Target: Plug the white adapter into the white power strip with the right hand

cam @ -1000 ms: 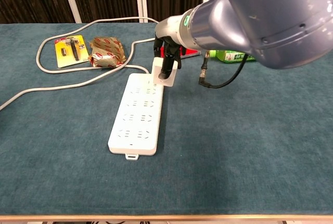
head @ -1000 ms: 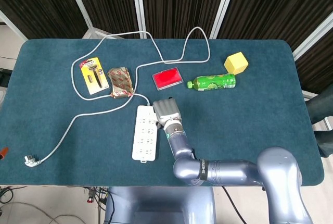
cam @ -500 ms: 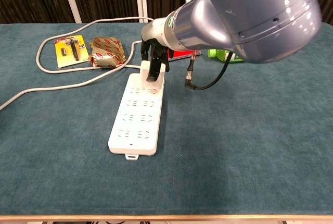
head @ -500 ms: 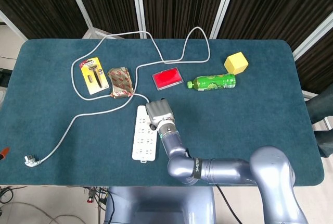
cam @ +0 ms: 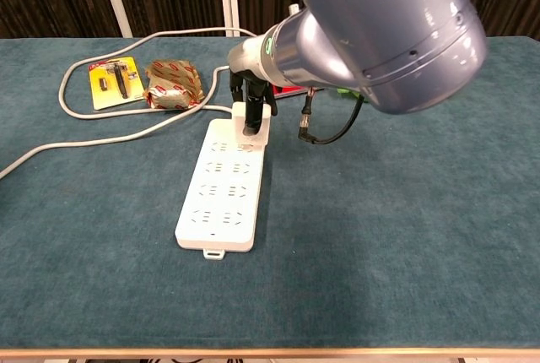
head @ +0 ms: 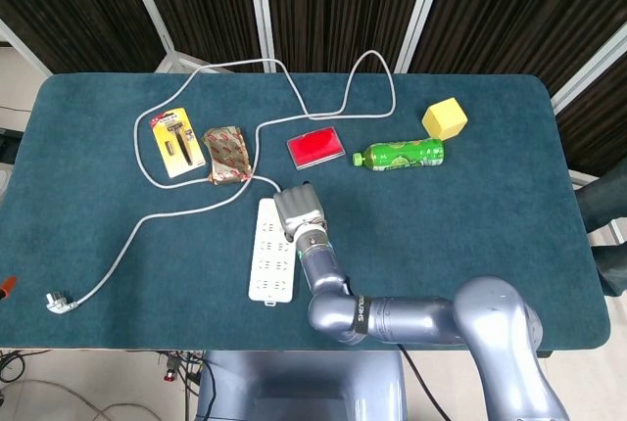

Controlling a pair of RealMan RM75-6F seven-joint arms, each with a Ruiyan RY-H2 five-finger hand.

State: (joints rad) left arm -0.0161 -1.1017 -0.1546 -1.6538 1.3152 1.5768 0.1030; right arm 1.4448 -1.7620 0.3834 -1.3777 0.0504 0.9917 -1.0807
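The white power strip lies lengthwise near the table's front, its cord running off to the back left. My right hand grips the white adapter and holds it down on the far end of the strip. In the chest view the adapter stands upright, its base against the strip's top sockets. The head view hides the adapter under the hand. Neither view shows my left hand.
A razor pack and a patterned packet lie back left. A red case, green bottle and yellow block lie behind and right. The white cord loops left to a plug.
My right hand moved left with the adapter, from the strip's right edge onto its far end, and lowered it until its base meets the sockets.
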